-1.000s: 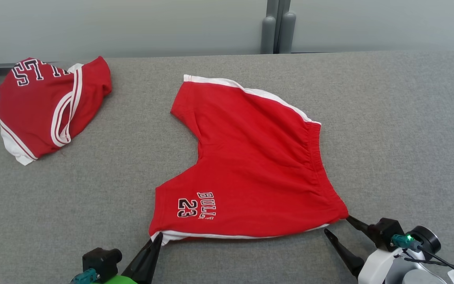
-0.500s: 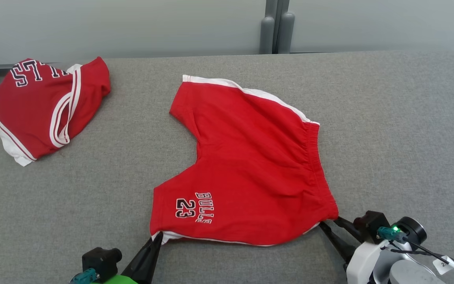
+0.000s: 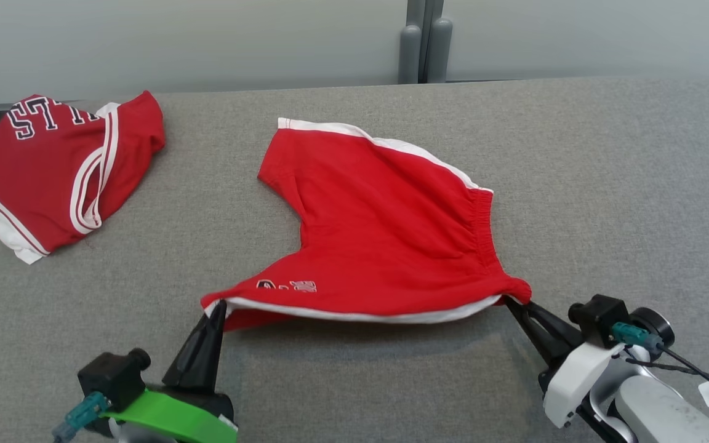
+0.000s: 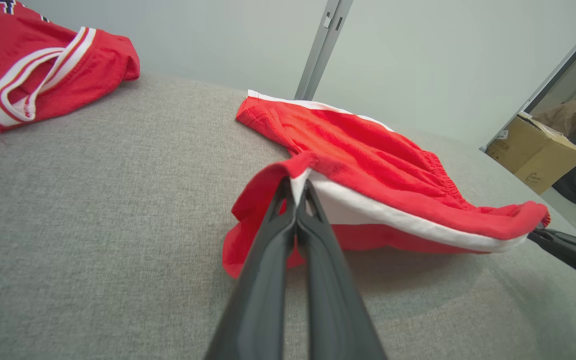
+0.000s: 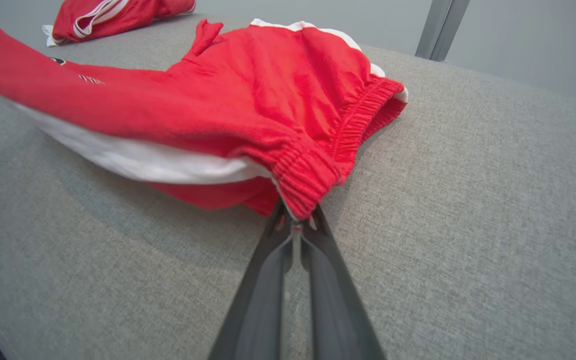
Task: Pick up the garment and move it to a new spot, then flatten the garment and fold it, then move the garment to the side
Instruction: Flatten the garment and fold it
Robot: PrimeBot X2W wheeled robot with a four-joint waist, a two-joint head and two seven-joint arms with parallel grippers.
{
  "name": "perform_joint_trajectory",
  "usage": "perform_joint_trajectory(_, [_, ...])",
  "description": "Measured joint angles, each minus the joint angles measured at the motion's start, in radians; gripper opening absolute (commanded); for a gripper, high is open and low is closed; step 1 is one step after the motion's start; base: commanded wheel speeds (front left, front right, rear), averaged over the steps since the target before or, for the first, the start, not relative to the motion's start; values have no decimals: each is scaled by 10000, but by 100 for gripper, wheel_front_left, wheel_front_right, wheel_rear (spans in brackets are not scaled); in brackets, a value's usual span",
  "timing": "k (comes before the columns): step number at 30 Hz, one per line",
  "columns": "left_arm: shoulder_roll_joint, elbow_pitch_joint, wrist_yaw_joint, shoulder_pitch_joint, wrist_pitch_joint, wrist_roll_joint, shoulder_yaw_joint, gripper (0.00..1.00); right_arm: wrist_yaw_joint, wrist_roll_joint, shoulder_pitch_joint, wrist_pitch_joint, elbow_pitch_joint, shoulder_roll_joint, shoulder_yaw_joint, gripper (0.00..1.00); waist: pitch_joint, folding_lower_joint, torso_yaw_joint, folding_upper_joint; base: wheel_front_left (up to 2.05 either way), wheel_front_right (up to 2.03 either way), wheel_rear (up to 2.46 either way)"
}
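Right now we are holding the red shorts [image 3: 391, 227] by their near edge, in the middle of the grey counter [image 3: 607, 184]. Our left jaws are pinching together on the near corner of the leg hem, and our right jaws are clamping on the near end of the elastic waistband [image 3: 484, 227]. The white side stripe [image 3: 360, 315] is stretching between the two grips. It is hanging just above the counter and casting a shadow beneath it. The far leg and the far part of the waistband are resting on the counter.

Judging by how the cloth is lying, we are past the first moves. The shorts are sitting spread out and mostly smooth, so the relocating and flattening look finished. We are now starting the fold, raising the near half, presumably to carry it over the far half. No crease is showing yet, so the fold itself is only beginning.

After that we are expecting to lay the edges together, release, and then shift the folded shorts to the side. A second red garment [image 3: 65, 166] is lying at the far left corner, well apart from the shorts.
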Motion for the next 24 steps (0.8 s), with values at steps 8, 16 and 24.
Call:
perform_joint_trajectory(8, [-198,-1430,0,-247,-61,81,552,0,-44,17,-38,-2,-1664,-50,-953,0,-79,0,-88,0,0,0,0])
perform_joint_trajectory(16, [-489,-3417,0,-536,-65,717,963,0,-383,-309,116,-15,-3018,-428,-1691,0,-271,0,-2,0,0,0,0])
perform_joint_trajectory(24, [-443,-4531,-15,-45,-104,1200,378,0,-366,-399,1269,-15,-3478,-972,-1553,0,-395,0,136,0,0,0,0])
